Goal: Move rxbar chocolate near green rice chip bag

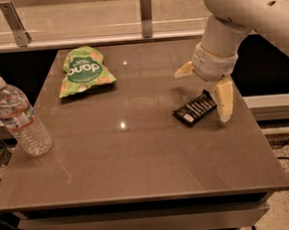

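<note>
The rxbar chocolate (195,109), a small flat black bar with white lettering, lies on the right side of the brown table (138,157). The green rice chip bag (83,71), light green with a dark round logo, lies at the table's back left. My gripper (205,91) hangs from the white arm just above the bar's far right end. Its two cream fingers are spread wide, one finger (224,99) at the bar's right end and the other (184,71) behind it. The gripper holds nothing.
A clear plastic water bottle (18,117) stands upright near the table's left edge. A glass rail with metal posts (146,14) runs behind the table. The table's right edge is close to the bar.
</note>
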You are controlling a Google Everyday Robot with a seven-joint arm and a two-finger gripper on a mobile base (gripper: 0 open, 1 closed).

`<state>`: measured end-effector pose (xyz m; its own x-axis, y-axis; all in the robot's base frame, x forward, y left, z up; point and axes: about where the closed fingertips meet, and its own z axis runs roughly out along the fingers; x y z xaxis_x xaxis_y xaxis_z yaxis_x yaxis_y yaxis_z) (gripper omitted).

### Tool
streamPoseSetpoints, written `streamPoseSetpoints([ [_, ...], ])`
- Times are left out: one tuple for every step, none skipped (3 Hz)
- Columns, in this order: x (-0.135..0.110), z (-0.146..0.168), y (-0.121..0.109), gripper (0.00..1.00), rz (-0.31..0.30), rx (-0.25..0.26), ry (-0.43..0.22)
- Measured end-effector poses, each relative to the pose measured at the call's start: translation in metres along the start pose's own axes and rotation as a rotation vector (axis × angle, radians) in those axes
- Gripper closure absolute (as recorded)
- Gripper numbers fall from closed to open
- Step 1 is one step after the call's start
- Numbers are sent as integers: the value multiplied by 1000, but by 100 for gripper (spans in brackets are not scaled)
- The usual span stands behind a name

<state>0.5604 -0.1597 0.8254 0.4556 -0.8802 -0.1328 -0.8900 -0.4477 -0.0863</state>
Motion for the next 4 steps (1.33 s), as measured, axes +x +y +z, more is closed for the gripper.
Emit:
streamPoseSetpoints([
  [-3, 13, 5, 0, 0, -11, -20],
  [-5, 20, 10, 18, 0, -20, -29],
  [-5, 21, 9, 41, -1, -18, -29],
  [-6, 15, 9, 64, -1, -18, -29],
])
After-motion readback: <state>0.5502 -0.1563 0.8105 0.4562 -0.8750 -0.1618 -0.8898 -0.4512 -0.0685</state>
